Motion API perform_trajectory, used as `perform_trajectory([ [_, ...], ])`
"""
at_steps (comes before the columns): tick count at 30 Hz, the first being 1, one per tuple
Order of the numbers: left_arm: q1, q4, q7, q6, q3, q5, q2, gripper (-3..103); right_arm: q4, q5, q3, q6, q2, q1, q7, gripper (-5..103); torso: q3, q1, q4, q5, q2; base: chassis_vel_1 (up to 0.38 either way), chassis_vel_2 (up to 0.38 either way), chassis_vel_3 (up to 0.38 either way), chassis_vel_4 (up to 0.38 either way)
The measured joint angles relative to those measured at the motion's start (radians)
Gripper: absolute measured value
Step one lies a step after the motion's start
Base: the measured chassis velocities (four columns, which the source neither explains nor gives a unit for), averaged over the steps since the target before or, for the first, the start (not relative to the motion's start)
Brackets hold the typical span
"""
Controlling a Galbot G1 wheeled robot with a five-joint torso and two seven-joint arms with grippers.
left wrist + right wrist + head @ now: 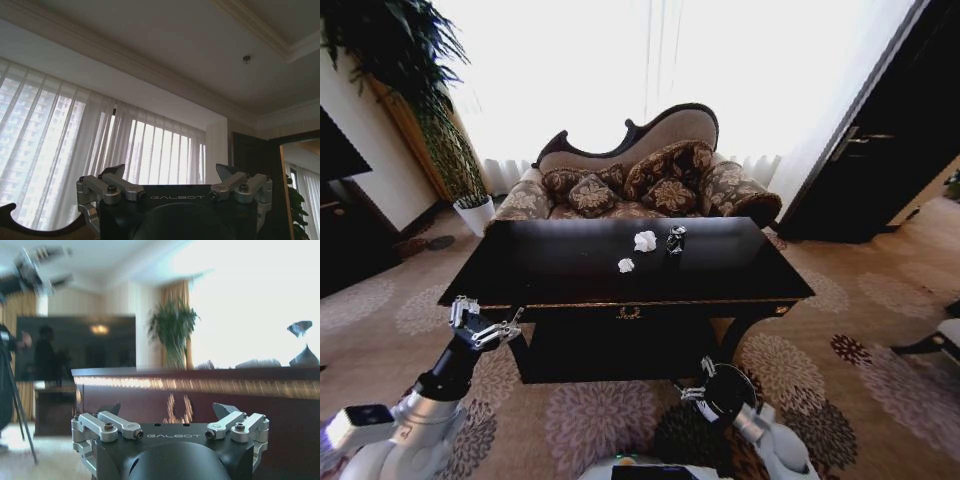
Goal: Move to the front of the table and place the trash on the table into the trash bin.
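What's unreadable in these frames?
- Trash bin: where it stands cannot be told from any view.
- Small dark object on the glossy black table: too small to identify in the head view.
- Two white crumpled wads: blurred in the right wrist view.

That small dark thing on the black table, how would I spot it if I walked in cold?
Find the glossy black table in front of the patterned sofa. Near the middle of its top, toward the sofa side, lie two white paper wads. The dark object sits just beside the larger wad: the only dark, shiny piece there.
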Motion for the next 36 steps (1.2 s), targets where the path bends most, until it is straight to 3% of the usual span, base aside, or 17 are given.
perform_trajectory([
  [5, 0.001, 0.0, 0.0, 0.001, -0.012, -0.003, -0.002, 100, 0.107, 0.058, 0.001, -0.004, 0.017, -0.03, -0.007, 100, 0.0, 0.0, 0.0, -0.0002, 0.0, 0.0, 0.0, 0.0, 0.0],
  [10, 0.005, -0.002, 0.0, 0.002, -0.016, -0.003, -0.009, 100, 0.211, 0.117, 0.001, -0.033, 0.023, -0.044, 0.035, 100, 0.0, 0.0, 0.0, 0.0, 0.0, 0.0, 0.0, 0.0, 0.0],
  [13, 0.007, -0.002, 0.0, 0.002, -0.027, -0.007, -0.013, 100, 0.281, 0.143, -0.015, -0.038, 0.022, -0.047, 0.135, 100, 0.0, 0.0, 0.0, -0.0002, 0.0, 0.0, 0.0, 0.0, 0.0],
  [14, 0.007, -0.002, 0.0, 0.002, -0.027, -0.007, -0.013, 100, 0.281, 0.143, -0.015, -0.038, 0.022, -0.047, 0.135, 100, 0.0, 0.0, 0.0, -0.0002, 0.0, 0.0, 0.0, 0.0, 0.0],
  [17, 0.007, 0.0, 0.0, 0.001, -0.05, -0.021, -0.012, 100, 0.375, 0.166, -0.05, -0.057, 0.026, -0.054, 0.285, 100, 0.0, 0.0, 0.0, -0.0002, 0.0, 0.0, 0.0, 0.0, 0.0],
  [20, 0.007, 0.001, 0.0, 0.001, -0.059, -0.023, -0.012, 100, 0.414, 0.168, -0.058, -0.072, 0.027, -0.053, 0.339, 100, 0.0, 0.0, 0.0, -0.0002, 0.0, 0.0, 0.0, 0.0, 0.0],
  [26, 0.012, -0.002, -0.016, 0.008, -0.108, -0.007, -0.018, 100, 0.536, 0.143, -0.063, -0.18, 0.024, -0.041, 0.552, 100, 0.0, 0.0, 0.0, -0.0001, 0.0, 0.0, 0.0, 0.0, 0.0],
  [27, 0.012, -0.002, -0.016, 0.008, -0.108, -0.007, -0.018, 100, 0.536, 0.143, -0.063, -0.18, 0.024, -0.041, 0.552, 100, 0.0, 0.0, 0.0, -0.0001, 0.0, 0.0, 0.0, 0.0, 0.0],
  [28, 0.014, -0.002, -0.02, 0.008, -0.117, -0.007, -0.019, 100, 0.551, 0.138, -0.065, -0.199, 0.022, -0.038, 0.596, 100, 0.0, 0.0, 0.0, -0.0002, 0.0, 0.0, 0.0, 0.0, 0.0],
  [30, 0.016, -0.001, -0.027, 0.012, -0.143, -0.008, -0.02, 100, 0.587, 0.111, -0.074, -0.26, 0.013, -0.025, 0.754, 100, 0.0, 0.0, 0.0, -0.0001, 0.0, 0.0, 0.0, 0.0, 0.0],
  [36, 0.011, 0.021, -0.01, 0.015, -0.185, -0.015, -0.01, 100, 0.605, 0.091, -0.061, -0.306, -0.018, -0.001, 0.851, 100, 0.0, 0.0, -0.0001, -0.0001, 0.0, 0.0, 0.0, 0.0, 0.0],
])
